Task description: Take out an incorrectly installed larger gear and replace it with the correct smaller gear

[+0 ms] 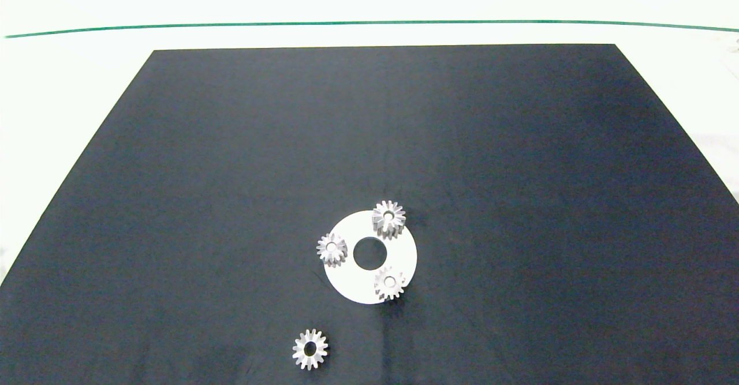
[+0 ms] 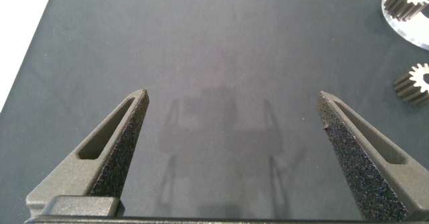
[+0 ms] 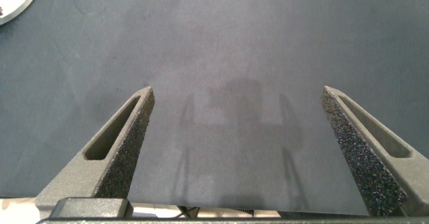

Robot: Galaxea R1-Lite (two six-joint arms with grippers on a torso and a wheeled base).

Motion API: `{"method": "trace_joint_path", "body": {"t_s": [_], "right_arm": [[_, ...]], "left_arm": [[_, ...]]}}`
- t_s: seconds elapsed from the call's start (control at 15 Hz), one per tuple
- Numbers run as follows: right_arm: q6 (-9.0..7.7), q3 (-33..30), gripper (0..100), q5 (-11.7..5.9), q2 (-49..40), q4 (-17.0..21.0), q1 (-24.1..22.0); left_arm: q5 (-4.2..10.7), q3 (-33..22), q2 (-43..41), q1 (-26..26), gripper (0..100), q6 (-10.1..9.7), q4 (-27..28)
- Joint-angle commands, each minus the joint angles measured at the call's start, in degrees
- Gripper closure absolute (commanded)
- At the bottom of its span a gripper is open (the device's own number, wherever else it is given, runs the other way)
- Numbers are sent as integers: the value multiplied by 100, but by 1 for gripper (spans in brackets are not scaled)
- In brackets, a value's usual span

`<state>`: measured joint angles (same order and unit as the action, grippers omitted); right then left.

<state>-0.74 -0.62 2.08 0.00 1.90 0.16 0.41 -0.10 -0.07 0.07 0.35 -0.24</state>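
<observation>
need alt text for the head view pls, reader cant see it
A white ring-shaped disc lies on a dark mat, with three silver gears standing on it, the larger gear on its far edge. A fourth, the smaller gear, lies alone on the mat nearer the camera. Neither arm nor end effector appears in this view.

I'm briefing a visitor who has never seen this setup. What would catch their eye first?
Probably the white disc near the middle of the black mat, with three silver gears on its rim; the larger gear sits on its far edge. The smaller gear lies alone on the mat nearer the camera. Both hands, left hand and right hand, hover open over bare mat.
</observation>
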Motion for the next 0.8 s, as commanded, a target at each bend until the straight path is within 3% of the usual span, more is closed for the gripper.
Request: {"method": "trace_joint_path", "body": {"t_s": [0.07, 0.53, 0.67, 0.73, 0.8], "right_arm": [[-22, 1, 0, 2, 0, 3, 2], [-49, 1, 0, 20, 9, 3, 2], [-49, -17, 0, -59, 9, 56, 2], [-57, -61, 0, -94, 26, 82, 2], [-75, -245, 0, -85, 88, 179, 19]], "left_arm": [[-6, 1, 7, 1, 0, 0, -2], [11, 1, 7, 1, 0, 0, -2], [99, -34, 7, 1, 0, 26, 7], [117, -228, 78, 19, 0, 246, 77], [117, -808, 429, 81, 0, 597, 534]]}}
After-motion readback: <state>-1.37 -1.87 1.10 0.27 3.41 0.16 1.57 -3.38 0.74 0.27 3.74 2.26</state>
